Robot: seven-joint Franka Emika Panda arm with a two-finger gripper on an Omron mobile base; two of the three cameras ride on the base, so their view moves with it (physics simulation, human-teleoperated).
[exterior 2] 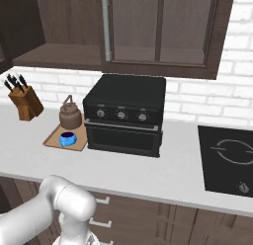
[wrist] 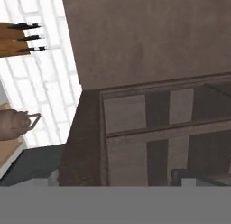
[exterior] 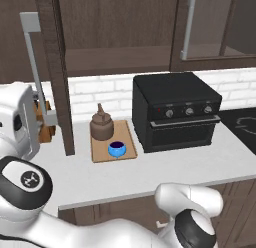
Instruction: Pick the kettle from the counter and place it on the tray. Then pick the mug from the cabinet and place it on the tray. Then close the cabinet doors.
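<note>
Light-wood tray: flat rectangular board (exterior: pixel 127 147) on the pale grey worktop (exterior: pixel 165 169) — I see it at nine o'clock of the black box oven (exterior: pixel 175 112).
Kettle: squat dark-brown kettle (exterior: pixel 101 125) on the tray's far end.
Mug: small blue cup (exterior: pixel 116 149) at six o'clock of the kettle, on the tray.
Cabinet door: dark brown framed door (exterior: pixel 57 67) standing open.
Gripper: fingers spread wide, holding nothing.

Kettle (exterior: pixel 102 124), dark brown and upright, stands at the rear of the light-wood tray (exterior: pixel 128 142), centre-left of the left base view. Blue mug (exterior: pixel 117 149) sits upright on the tray's front. Tray lies flat on the pale counter (exterior: pixel 150 174). Above, the dark cabinet (exterior: pixel 115 37) has its left door (exterior: pixel 57 72) swung open.
</note>
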